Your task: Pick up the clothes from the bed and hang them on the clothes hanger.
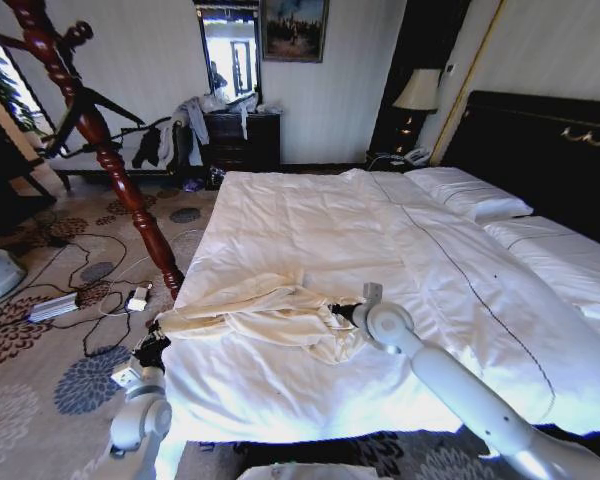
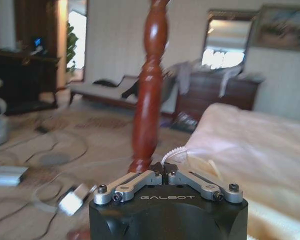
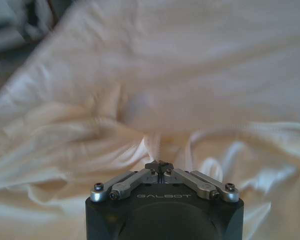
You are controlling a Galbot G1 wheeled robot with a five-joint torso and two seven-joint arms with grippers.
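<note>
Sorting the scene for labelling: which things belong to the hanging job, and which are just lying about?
Job:
- cream shirt, crumpled at the bed's near edge
- bed
- right claw, shut on shirt
- left claw, shut on shirt's end

Lying about:
- red-brown coat stand
- grey and dark garments
- floor cables
- bedside lamp

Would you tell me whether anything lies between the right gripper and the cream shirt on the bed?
Nothing visible does. The right gripper is already at the shirt's edge on the white duvet, and its wrist view shows the fingers closed on a pinch of the fabric.
</note>
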